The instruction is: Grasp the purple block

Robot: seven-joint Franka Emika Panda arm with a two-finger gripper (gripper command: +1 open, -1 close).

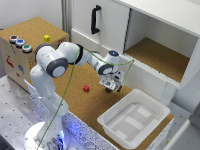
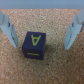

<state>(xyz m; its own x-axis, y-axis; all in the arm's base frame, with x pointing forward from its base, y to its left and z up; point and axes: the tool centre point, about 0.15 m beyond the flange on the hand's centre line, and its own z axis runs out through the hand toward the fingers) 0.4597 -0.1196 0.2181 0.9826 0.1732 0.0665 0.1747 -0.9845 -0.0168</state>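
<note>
- Plainly, the gripper [image 2: 41, 31] hangs with jaws apart, the purple block [image 2: 33, 44] between the two fingers, touching neither.
- The block sits on the cork surface [image 2: 50, 67]; dark cube, yellow letter on top.
- It looks light, rigid and smooth; squeeze its opposite flat sides.
- Farther off lies a red cube [image 1: 86, 88].

The arm [image 1: 60, 62] rises from its base near the exterior view's lower left, bends at the elbow and reaches toward the exterior view's right, wrist turned downward. The pincer [image 1: 112, 86] hangs low, pointing straight down. Its two fingers [image 2: 9, 31] stand spread wide apart (both tips show in the wrist view), gripping nothing.
</note>
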